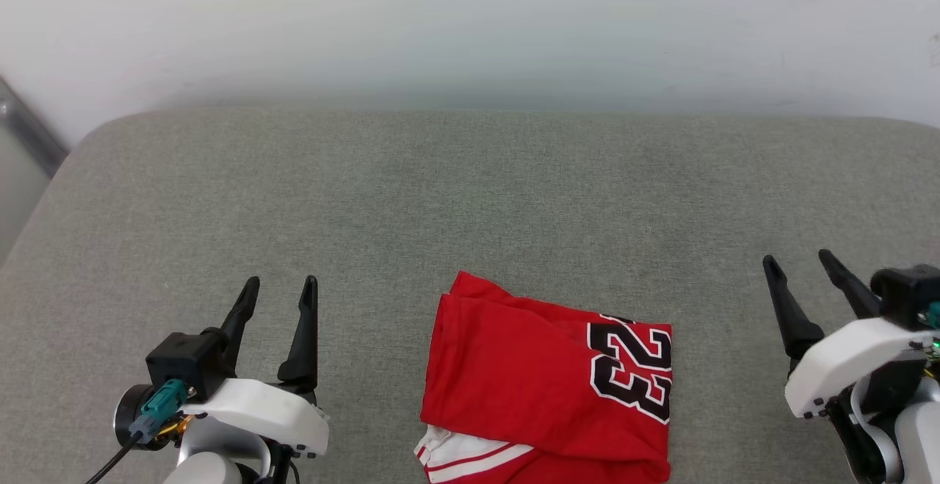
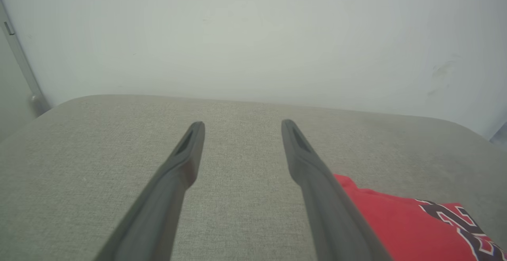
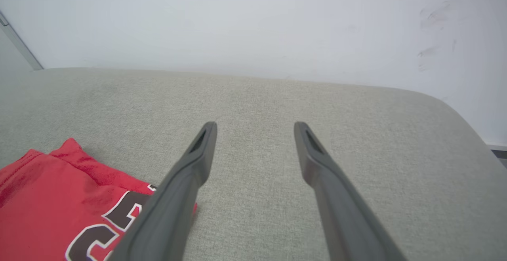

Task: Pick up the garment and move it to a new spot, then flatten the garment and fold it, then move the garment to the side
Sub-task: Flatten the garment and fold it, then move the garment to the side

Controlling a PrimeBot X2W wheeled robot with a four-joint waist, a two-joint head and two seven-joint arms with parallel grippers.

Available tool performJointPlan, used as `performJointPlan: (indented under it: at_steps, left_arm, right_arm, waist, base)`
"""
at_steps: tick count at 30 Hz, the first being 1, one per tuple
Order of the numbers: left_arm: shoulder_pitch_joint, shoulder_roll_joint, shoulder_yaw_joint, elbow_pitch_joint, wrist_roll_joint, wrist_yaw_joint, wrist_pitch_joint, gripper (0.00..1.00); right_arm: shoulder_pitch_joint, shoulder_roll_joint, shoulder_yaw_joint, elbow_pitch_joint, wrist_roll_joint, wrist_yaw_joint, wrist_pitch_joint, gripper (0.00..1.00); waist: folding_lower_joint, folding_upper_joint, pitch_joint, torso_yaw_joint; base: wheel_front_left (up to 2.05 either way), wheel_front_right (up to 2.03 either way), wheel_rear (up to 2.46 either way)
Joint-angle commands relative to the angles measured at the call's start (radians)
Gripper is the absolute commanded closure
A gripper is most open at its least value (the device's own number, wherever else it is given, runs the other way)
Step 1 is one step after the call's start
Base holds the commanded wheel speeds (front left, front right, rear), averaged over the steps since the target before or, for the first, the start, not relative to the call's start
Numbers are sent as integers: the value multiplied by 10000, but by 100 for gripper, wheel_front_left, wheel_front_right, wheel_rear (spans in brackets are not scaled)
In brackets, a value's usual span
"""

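head view: folded garment (image 1: 529,381) lies between left tool (image 1: 282,282) and right tool (image 1: 796,258), both spread.

The left end effector (image 2: 242,127) rises from the bottom edge, its two long dark grey fingers (image 2: 174,181) spread wide with nothing between them. Beneath them lies a grey woven-fabric cushioned surface (image 2: 99,154) with rounded far corners. At the lower right a red jersey garment (image 2: 396,221) with black, white-outlined lettering lies flat on that surface, partly hidden behind the finger on that side. A pale off-white wall (image 2: 253,35) stands behind, faintly scuffed at the right, with a slanting grey metal strip (image 2: 20,59) at the left edge.
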Motion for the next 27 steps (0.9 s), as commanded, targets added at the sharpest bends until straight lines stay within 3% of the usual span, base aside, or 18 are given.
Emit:
performJointPlan:
  at_steps: [1, 5, 12, 27]
  left_arm:
    - [79, 39, 54, -6, -19, 15, -52, 0]
    - [200, 14, 112, -21, 117, 66, -132, 0]
    - [586, -23, 218, -50, 312, 212, -214, 0]
    - [891, -48, 285, -144, 564, 289, -253, 0]
  right_arm:
    - [244, 164, -209, -354, -228, -4, -271, 0]
    - [1102, 698, -851, -1526, -829, -6, -998, 0]
    - [2323, 1345, -842, -2769, -1097, -6, -1231, 0]
    - [3063, 1784, -996, -3595, -1271, -6, -840, 0]
  waist:
    - [0, -1, -40, -76]
    - [0, -1, -149, -163]
    - [0, -1, -432, -213]
    - [0, -1, -525, -260]
  base:
    - [0, 0, 0]
    - [0, 0, 0]
    - [0, 0, 0]
    - [0, 0, 0]
